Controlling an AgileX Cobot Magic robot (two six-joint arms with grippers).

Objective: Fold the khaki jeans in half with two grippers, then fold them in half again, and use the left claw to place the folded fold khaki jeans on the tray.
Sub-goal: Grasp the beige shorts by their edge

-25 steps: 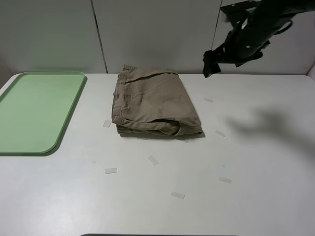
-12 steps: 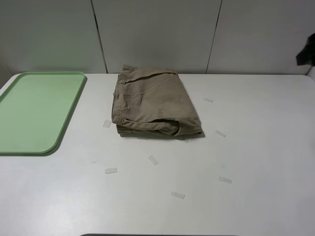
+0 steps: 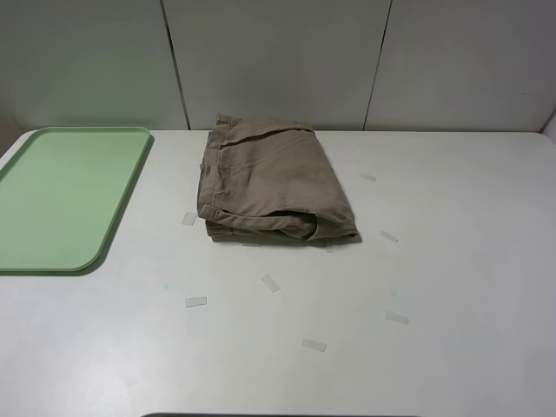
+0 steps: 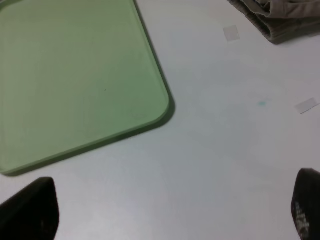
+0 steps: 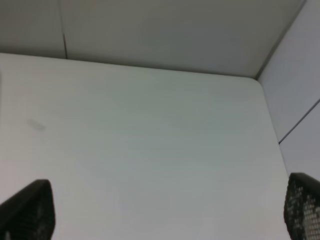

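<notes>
A broad white matte bench [image 3: 469, 261] met a wall of pale grey panels [image 3: 269, 61] — split by thin dark vertical seams [image 3: 175, 65]. Small clear tape strips [image 3: 195, 302] dotted the bench under soft, even light.

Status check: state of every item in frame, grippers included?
khaki jeans: folded into a stack, on the table, off the tray
tray: flat, nothing on it
left gripper: open, holding nothing, above table near tray corner
right gripper: open, holding nothing, above table
</notes>
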